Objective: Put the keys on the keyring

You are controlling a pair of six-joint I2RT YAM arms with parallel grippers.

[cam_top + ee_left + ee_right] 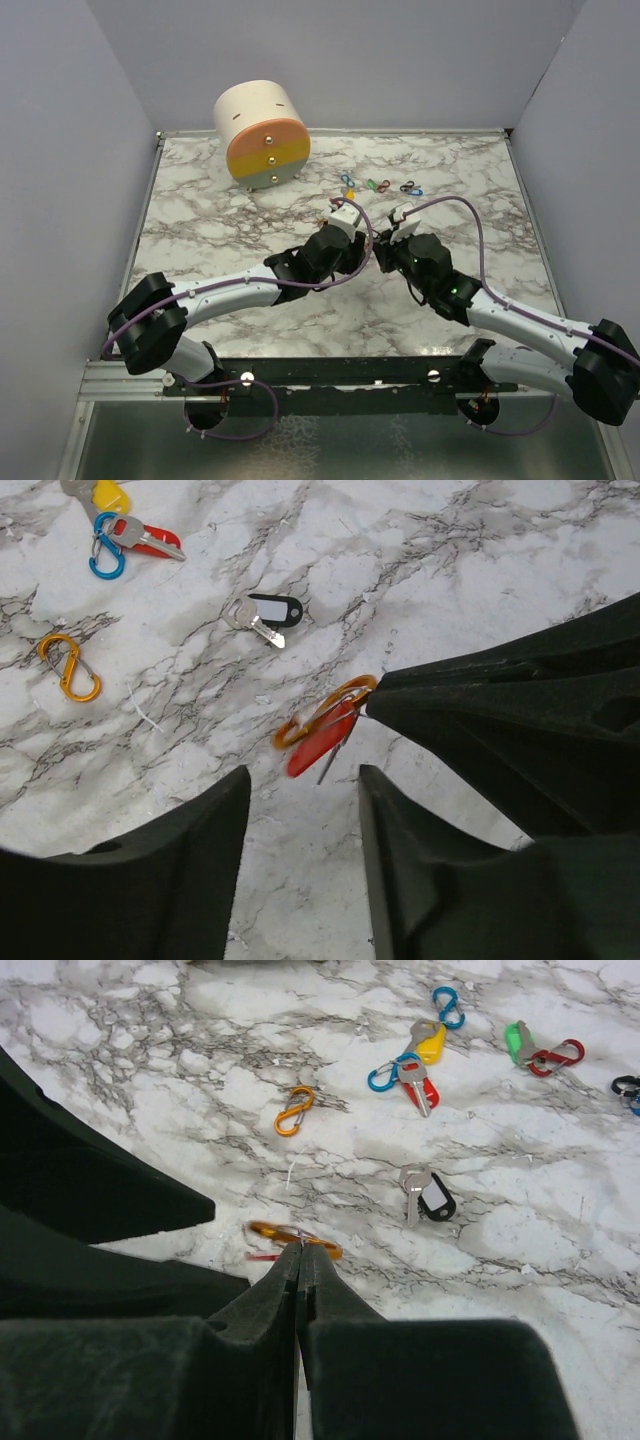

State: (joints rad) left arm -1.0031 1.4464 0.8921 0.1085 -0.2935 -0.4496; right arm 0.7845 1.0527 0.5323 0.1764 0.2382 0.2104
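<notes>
You have a marble table (210,220) in front of you, with a cream drum (262,133) lying on its side at the far left, its orange and yellow face towards the arms. The left arm (230,292) and right arm (520,325) reach in from the near edge and meet at mid-table. Your left gripper (303,780) stands with its jaws parted and nothing between them. Your right gripper (301,1252) is pressed fully together on the held orange clip (270,1231), pinching one end so the loop sticks out well above the marble, right in front of the left fingertips. The red key (318,745) hangs against that clip. The view is blurred there, so you cannot tell whether it is threaded through. Beyond it, the black-headed key (272,610) lies flat and alone on the marble. The loose orange clip (68,667) lies further to the left, well apart from it. At the far side sit the other keys. A second red key (155,538) touches a blue clip (103,552), with the yellow key (432,1042) just beside it and touching another blue clip (447,1005). The green key (516,1038) lies to the right, touching a red clip (557,1057).
</notes>
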